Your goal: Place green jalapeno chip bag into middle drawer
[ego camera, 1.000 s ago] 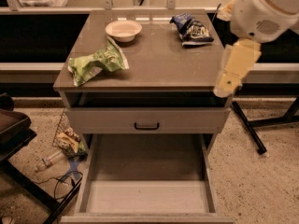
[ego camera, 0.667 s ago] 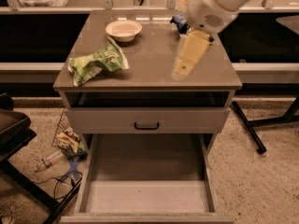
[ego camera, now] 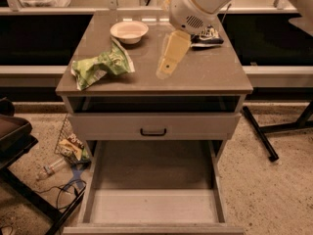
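The green jalapeno chip bag [ego camera: 100,67] lies crumpled on the left part of the brown cabinet top [ego camera: 210,75]. My gripper [ego camera: 164,71], cream-coloured, hangs from the white arm [ego camera: 195,6] well above the middle of the top. It is to the right of the bag and apart from it, and it holds nothing that I can see. The middle drawer [ego camera: 151,205] is pulled out at the bottom of the view, a light-grey tray with a bare floor.
A white bowl [ego camera: 129,31] stands at the back of the top. A dark blue chip bag [ego camera: 208,35] lies at the back right, partly behind the arm. A shut drawer front with a black handle [ego camera: 153,131] sits above the open drawer. Litter and a bottle [ego camera: 49,169] lie on the floor at left.
The arm has swung left from beyond the cabinet's right edge to over the middle of the top, nearer the green bag. The bag, bowl and drawer have not moved.
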Motion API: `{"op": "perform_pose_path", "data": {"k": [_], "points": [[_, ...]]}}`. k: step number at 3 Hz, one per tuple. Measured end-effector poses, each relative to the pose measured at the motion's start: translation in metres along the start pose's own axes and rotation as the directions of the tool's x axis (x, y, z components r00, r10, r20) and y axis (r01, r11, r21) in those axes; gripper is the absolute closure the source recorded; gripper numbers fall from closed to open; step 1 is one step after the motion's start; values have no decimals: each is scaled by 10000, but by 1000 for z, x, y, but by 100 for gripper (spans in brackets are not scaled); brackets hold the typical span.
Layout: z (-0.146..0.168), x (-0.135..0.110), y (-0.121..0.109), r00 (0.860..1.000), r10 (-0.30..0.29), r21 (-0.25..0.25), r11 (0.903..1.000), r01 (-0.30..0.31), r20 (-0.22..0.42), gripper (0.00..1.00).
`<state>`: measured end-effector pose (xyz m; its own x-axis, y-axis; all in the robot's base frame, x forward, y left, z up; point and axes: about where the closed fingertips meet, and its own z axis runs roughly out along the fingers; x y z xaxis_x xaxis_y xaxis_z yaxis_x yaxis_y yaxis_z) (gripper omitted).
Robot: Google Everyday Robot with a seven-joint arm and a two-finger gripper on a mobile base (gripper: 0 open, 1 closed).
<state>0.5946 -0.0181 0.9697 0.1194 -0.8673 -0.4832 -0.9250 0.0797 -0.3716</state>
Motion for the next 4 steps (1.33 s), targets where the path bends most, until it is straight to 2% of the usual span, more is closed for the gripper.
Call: {"op": "perform_pose_path", "data": {"k": [2,3,4], "points": [[96,-48,-37,9937,-847,-585,9943,891,736,0],[145,-63,-48,9908,-1066,-835,9900,1135,837,0],[185,-70,-54,9901,-1232,-993,9866,1295,666,0]]}}
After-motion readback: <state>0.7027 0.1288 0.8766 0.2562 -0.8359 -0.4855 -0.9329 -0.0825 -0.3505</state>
